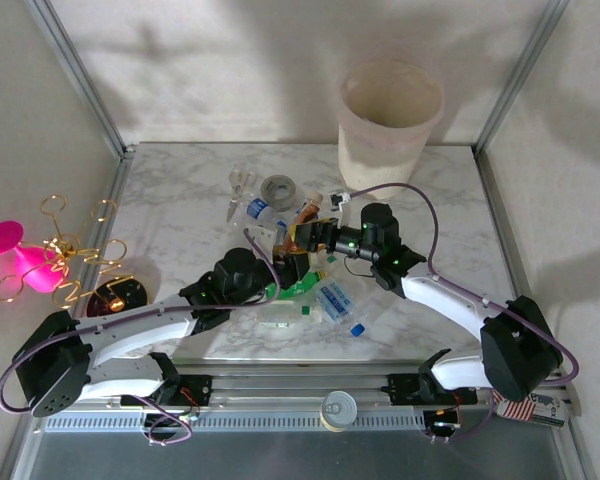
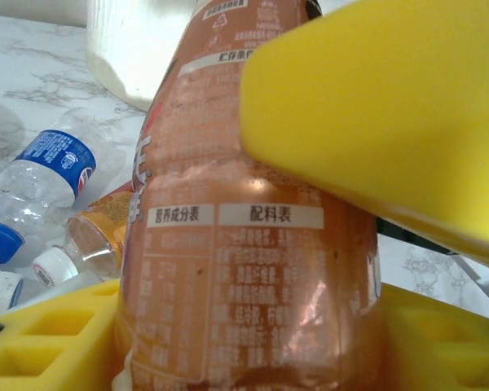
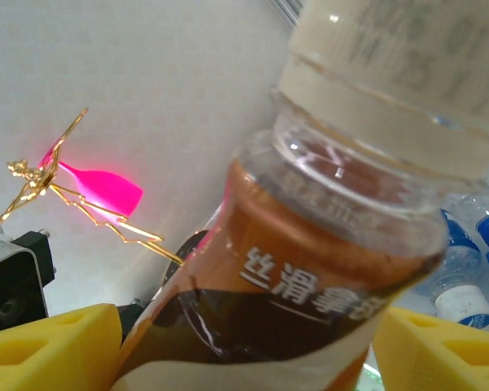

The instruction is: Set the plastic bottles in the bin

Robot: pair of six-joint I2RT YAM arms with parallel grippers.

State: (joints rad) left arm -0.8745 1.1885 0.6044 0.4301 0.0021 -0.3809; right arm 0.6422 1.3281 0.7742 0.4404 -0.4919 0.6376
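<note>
An orange-brown labelled bottle (image 1: 303,236) with a cream cap is held above the pile at mid-table, between both grippers. My left gripper (image 1: 291,263) is shut on its lower body (image 2: 244,244), with a yellow finger (image 2: 49,350) on each side. My right gripper (image 1: 321,236) comes from the right. Its fingers (image 3: 57,350) stand open on both sides of the labelled body (image 3: 310,277) below the cap. More plastic bottles lie underneath: clear ones with blue labels (image 1: 335,298) (image 2: 49,167) and a green one (image 1: 300,286). The cream bin (image 1: 390,120) stands at the far right.
A grey tape roll (image 1: 278,188) and scissors (image 1: 236,198) lie behind the pile. A gold wire ornament with pink discs (image 1: 50,260) stands off the table's left edge. Another tape roll (image 1: 338,408) sits on the near rail. Metal frame posts rise at the far corners.
</note>
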